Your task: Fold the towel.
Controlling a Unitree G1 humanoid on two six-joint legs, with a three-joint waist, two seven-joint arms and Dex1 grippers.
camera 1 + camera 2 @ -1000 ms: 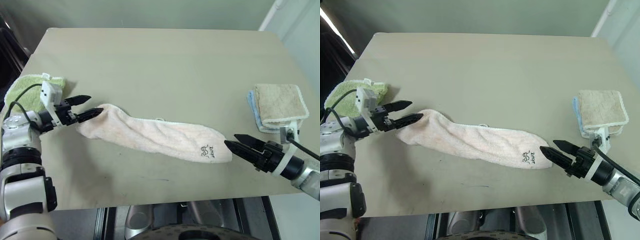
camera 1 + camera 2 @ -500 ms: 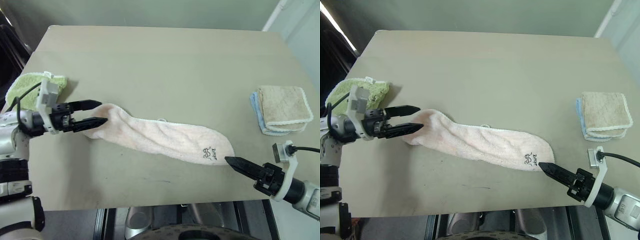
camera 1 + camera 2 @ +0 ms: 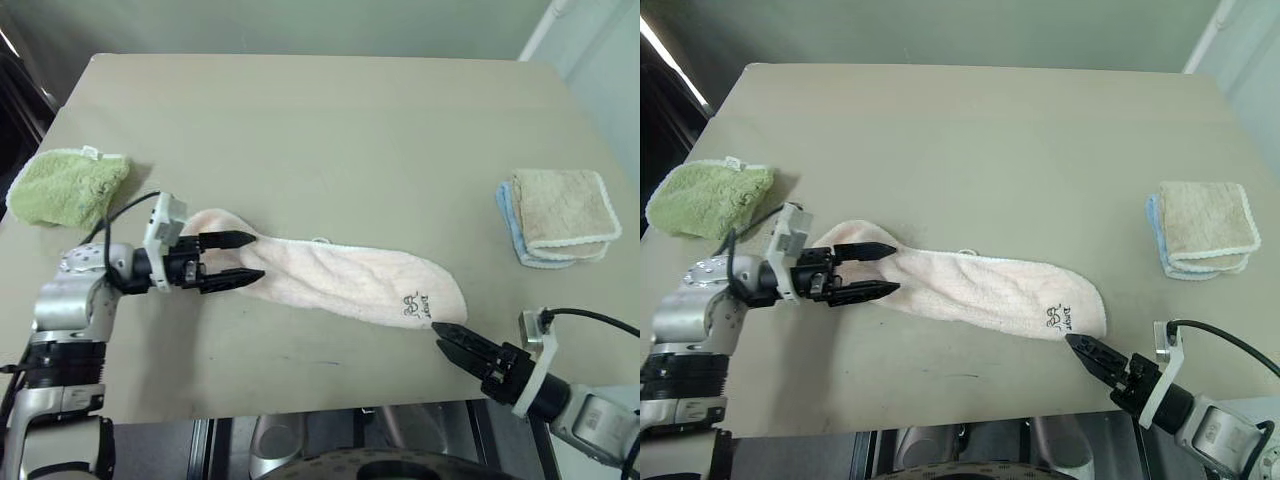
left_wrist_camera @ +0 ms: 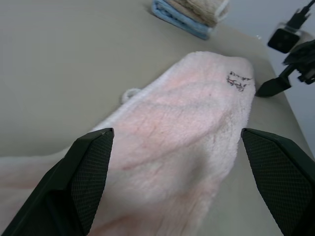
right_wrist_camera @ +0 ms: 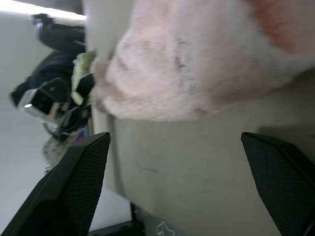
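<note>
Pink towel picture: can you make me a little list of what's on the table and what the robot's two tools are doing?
towel: pale pink, lying in a long strip across the table, folded over once lengthwise
towel mark: small dark logo near its right end
left tool: open, its two fingers over the towel's left end
right tool: open, tips just off the towel's right end, holding nothing
green towel: fluffy, at the table's left edge
square cloths: beige on light blue, stacked at the right edge
</note>
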